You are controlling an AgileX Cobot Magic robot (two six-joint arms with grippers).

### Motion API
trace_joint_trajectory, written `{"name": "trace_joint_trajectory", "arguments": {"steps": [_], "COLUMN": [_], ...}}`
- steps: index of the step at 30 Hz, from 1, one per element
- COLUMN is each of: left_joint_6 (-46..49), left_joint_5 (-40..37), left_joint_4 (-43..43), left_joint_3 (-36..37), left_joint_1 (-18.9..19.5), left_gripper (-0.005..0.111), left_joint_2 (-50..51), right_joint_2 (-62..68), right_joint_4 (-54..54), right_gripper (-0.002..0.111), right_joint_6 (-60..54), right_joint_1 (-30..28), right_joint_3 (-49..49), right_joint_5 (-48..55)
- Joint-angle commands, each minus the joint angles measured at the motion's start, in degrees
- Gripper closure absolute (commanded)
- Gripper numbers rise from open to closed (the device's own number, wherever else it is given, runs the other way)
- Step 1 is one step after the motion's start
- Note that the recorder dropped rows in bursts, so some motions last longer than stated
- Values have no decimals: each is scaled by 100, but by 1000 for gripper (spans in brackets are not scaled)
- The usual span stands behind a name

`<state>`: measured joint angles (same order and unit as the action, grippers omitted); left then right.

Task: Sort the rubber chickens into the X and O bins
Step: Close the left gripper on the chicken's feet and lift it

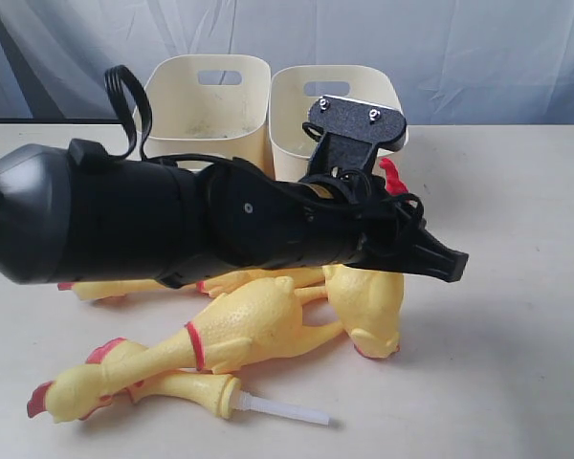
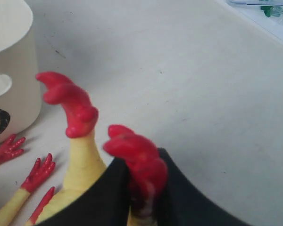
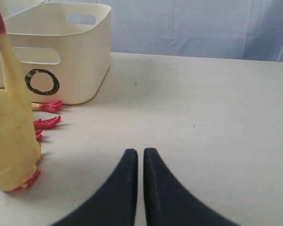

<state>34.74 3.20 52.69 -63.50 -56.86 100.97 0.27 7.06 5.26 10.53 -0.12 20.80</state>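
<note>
On the desk [image 1: 517, 287], the left pincer [image 2: 140, 164] was clamped on one red foot of the headless chicken body [image 1: 368, 306]. The body rested neck end down just in front of the O bin [image 1: 289, 143], legs up, other foot [image 2: 68, 101] free. The right pincer [image 3: 140, 154] was narrow, fingers almost touching, gripping nothing, well above the desk. A second cream bin [image 1: 206, 120] stood just beside the O bin, mark not visible. A whole chicken [image 1: 234, 330] and the head-and-neck piece [image 1: 196, 390] with its white tube [image 1: 282, 409] lay at the front. Another chicken [image 1: 124, 287] was mostly hidden behind the left arm [image 1: 124, 215].
</note>
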Motion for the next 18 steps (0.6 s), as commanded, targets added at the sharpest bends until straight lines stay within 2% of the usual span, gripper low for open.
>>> {"name": "trace_joint_trajectory", "arguments": {"steps": [1,16,18], "left_joint_6": [-9,-9,-9], "left_joint_5": [19,-60,-60], "left_joint_4": [20,-268,-547], "left_joint_3": [-48,-60,-60], "left_joint_1": [-37,-37,-37], "left_gripper": [107,107,107], "left_joint_2": [2,-839,-1009], "right_joint_2": [-27,-27,-27], "right_joint_4": [-7,-7,-7], "right_gripper": [102,102,102], "right_joint_6": [-12,-12,-12], "right_joint_1": [5,5,5], "right_joint_3": [12,12,12], "right_joint_5": [-20,-20,-20]}}
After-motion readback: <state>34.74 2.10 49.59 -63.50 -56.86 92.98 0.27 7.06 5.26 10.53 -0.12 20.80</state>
